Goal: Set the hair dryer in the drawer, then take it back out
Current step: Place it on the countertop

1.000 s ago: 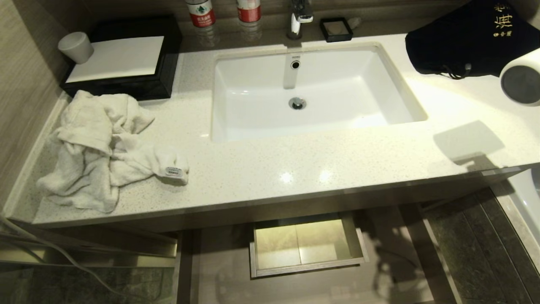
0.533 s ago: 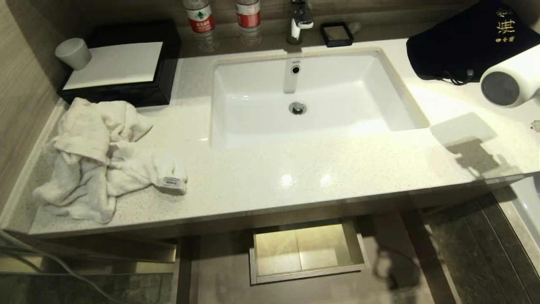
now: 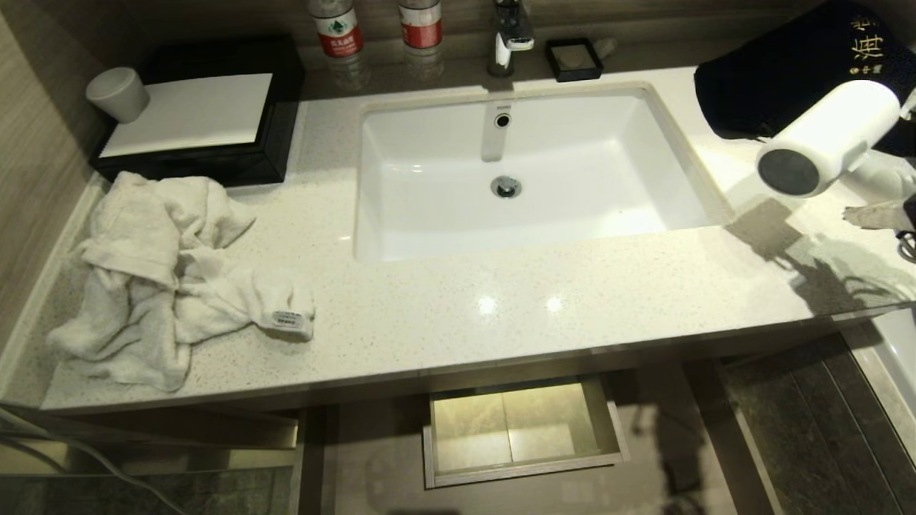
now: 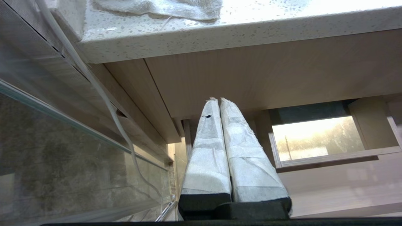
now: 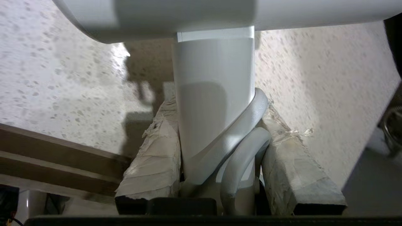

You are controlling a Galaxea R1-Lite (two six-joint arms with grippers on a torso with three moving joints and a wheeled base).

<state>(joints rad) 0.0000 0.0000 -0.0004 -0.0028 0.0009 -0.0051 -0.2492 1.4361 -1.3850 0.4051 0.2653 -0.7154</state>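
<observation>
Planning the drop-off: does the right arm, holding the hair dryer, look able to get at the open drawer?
Probably yes: the drawer stands pulled out beyond the counter edge, its inside uncovered, and the hair dryer hangs over the counter's right end.

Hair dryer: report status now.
Right gripper clamped on hair dryer handle, above counter's right end. Left gripper shut, parked low. Drawer open, unobstructed.

Hair dryer [image 3: 823,139], clamped in right gripper [image 5: 216,131], moved in left over the countertop [image 3: 572,300].

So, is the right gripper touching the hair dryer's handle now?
Touching. The right wrist view shows the right gripper shut on the hair dryer: both fingers press against the handle and cord, with no gap.
</observation>
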